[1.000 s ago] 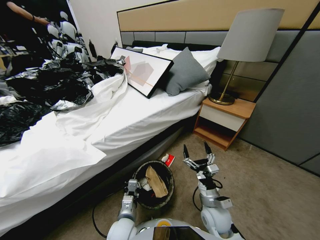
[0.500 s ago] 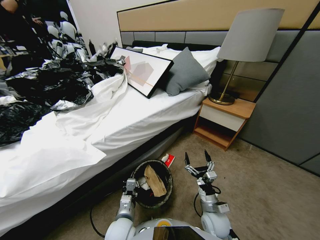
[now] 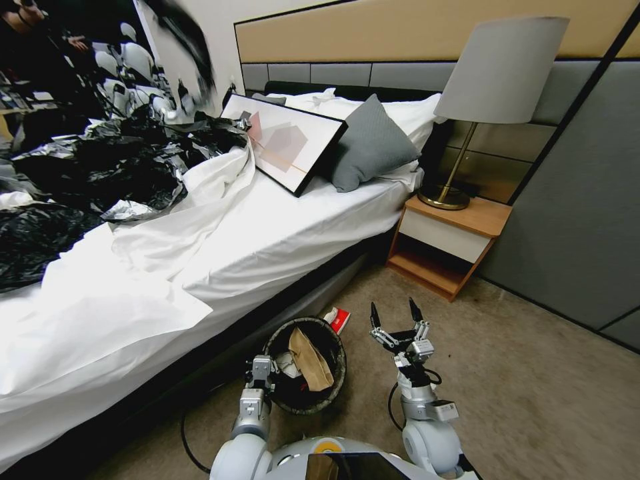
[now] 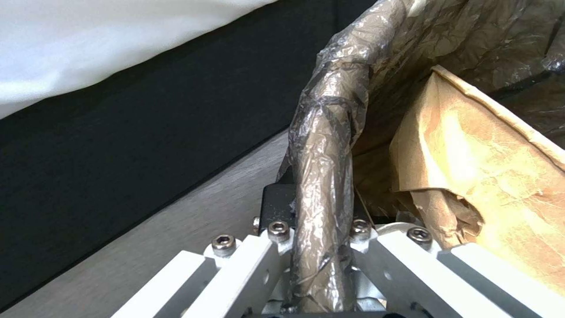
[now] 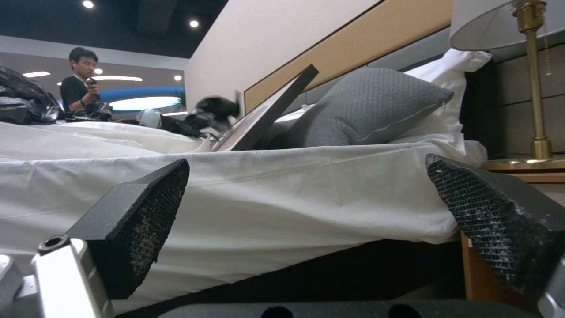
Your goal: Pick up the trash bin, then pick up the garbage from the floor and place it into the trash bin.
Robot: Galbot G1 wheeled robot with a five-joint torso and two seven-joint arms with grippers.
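Beside the bed (image 3: 267, 233), my left gripper (image 3: 261, 371) clamps the trash bin (image 3: 305, 366) rim; my right gripper (image 3: 397, 312) waits wide open near a red packet (image 3: 339, 319).

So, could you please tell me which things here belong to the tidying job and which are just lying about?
Job:
- trash bin, rim clamped in the left hand
- tan paper bag inside it
- red-and-white packet on the floor
- right hand, open

Lying about:
- lamp
- grey cushion
- framed picture
- nightstand
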